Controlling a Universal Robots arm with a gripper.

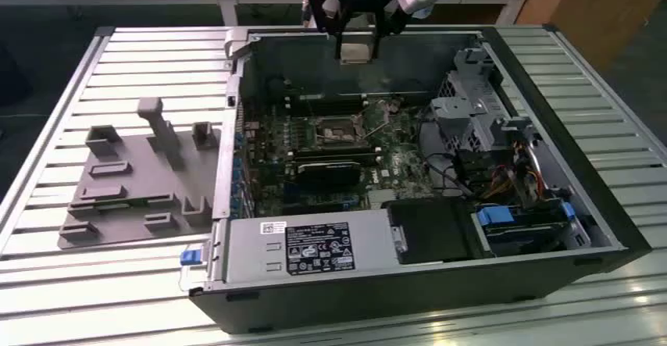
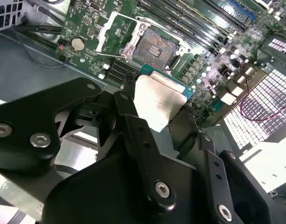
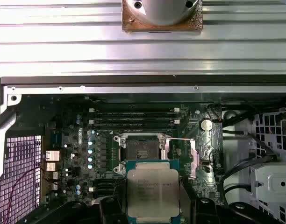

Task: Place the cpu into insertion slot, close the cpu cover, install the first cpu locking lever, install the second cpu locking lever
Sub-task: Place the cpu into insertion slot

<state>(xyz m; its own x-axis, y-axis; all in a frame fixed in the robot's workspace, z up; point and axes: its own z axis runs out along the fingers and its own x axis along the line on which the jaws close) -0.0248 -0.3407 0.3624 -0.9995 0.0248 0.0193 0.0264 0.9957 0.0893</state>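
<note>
- The cpu (image 3: 153, 193) was gripped flat by its edges in the gripper (image 1: 354, 48), above the far side of the computer case (image 1: 240, 291), kept level for seating.
- The insertion slot (image 3: 140, 148) was exposed below, the cpu cover (image 3: 194, 158) swung aside to admit the chip.

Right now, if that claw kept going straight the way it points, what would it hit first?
Probably the motherboard just beside the open insertion slot, the held cpu touching before the gripper; depth is unclear.

The cpu (image 3: 153, 192) has a dull silver metal top, the insertion slot (image 3: 140, 150) a bright metal rim.
</note>
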